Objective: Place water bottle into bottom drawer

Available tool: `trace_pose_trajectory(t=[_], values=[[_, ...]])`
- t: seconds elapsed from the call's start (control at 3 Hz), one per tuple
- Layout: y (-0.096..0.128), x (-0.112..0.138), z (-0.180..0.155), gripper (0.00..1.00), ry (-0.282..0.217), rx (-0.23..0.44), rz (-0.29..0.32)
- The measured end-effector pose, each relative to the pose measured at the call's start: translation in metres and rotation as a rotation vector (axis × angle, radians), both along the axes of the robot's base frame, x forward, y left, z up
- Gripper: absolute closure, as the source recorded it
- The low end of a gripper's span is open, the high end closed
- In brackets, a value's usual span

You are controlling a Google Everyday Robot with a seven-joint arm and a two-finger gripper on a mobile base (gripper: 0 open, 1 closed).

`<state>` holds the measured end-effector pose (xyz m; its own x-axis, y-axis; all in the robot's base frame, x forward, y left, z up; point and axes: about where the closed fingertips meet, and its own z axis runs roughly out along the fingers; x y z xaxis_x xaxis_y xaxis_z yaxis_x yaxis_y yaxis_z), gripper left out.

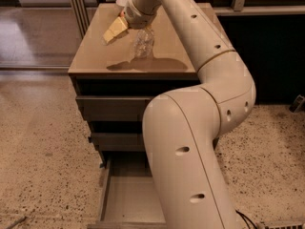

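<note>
Reaching across the flat brown cabinet worktop, the white robot arm carries its pale yellow claw low over the far side, angled towards 8 o'clock. I cannot tell how far the claw is spread or whether it holds anything. The small clear ribbed plastic water bottle stands upright at the claw's 4 o'clock, just beside it. The grey-brown bottom drawer is pulled out at 6 o'clock.
</note>
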<state>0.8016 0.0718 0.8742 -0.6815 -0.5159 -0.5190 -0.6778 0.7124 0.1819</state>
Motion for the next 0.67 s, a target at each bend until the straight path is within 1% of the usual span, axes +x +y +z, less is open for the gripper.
trace_pose_trajectory(t=[0.33,0.67], values=[[-0.001,0.004,-0.01,0.0,0.009,-0.048,-0.03],[-0.012,0.01,-0.019,0.0,0.026,-0.071,-0.086]])
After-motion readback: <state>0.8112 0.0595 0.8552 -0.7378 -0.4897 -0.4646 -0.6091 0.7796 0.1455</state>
